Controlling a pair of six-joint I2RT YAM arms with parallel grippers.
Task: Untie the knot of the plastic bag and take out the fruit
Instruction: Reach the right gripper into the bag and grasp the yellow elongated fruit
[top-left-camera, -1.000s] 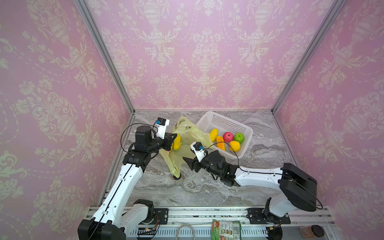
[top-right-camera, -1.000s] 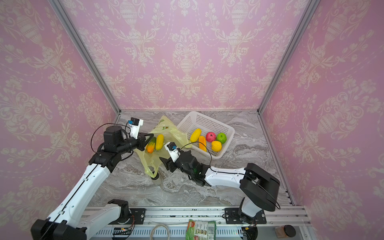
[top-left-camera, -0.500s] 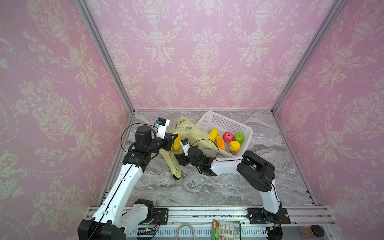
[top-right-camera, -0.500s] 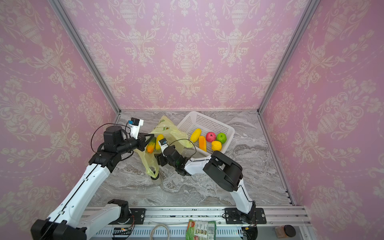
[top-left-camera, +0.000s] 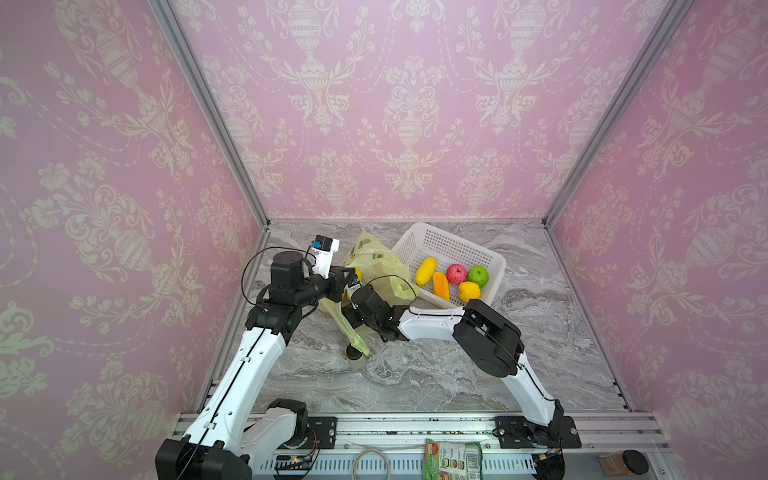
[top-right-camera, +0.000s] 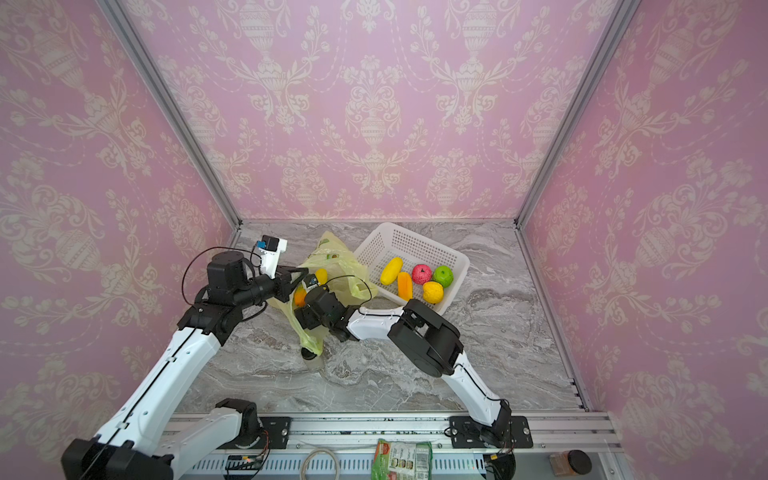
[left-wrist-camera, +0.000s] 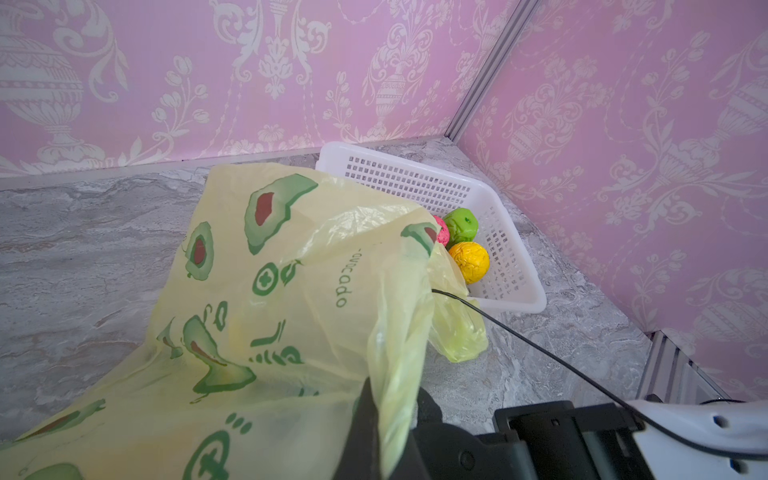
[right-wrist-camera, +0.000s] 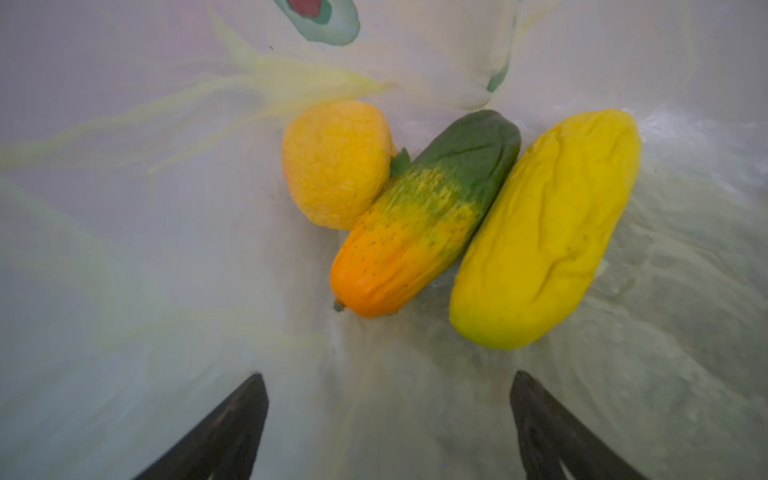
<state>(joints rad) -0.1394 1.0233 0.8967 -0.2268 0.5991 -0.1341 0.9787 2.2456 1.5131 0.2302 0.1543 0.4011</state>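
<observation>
Nearest, on the front rail, a snack packet (top-left-camera: 453, 459) and a dark-lidded jar (top-left-camera: 623, 462) sit out of play. On the marble table (top-left-camera: 415, 374), a strap-like tail (top-left-camera: 351, 328) of the plastic bag (top-left-camera: 374, 262) hangs down to a small dark-topped obj (top-left-camera: 356, 357) I can't identify. Just behind, the R gripper (right-wrist-camera: 386, 376) is pushed into the bag's mouth, jaws spread wide w/ nothing between them, prob. lined up to take fruit. Ahead of it on the bag's floor, touching side by side: a round yellow-orange fruit (right-wrist-camera: 336, 164), a green-orange oblong (right-wrist-camera: 419, 216) and a yellow oblong (right-wrist-camera: 544, 228). The L gripper (left-wrist-camera: 392, 399) is clamped tight on the bag's rim, plastic pinched between its fingers (left-wrist-camera: 363, 432) and lifted; I judge that's to prop the mouth so the other arm can get in. No knot visible and the mouth gapes, so untying looks done. Further back, just beside the bag, the white basket (top-left-camera: 440, 245) holds five: long yellow one (top-left-camera: 426, 270), orange one (top-left-camera: 441, 286), pink-red ball (top-left-camera: 456, 274), green apple (top-left-camera: 478, 275), yellow-orange ball (top-left-camera: 469, 291). That's apparently the drop-off, so over half is out. Beyond are the pink papered walls (top-left-camera: 415, 124).
</observation>
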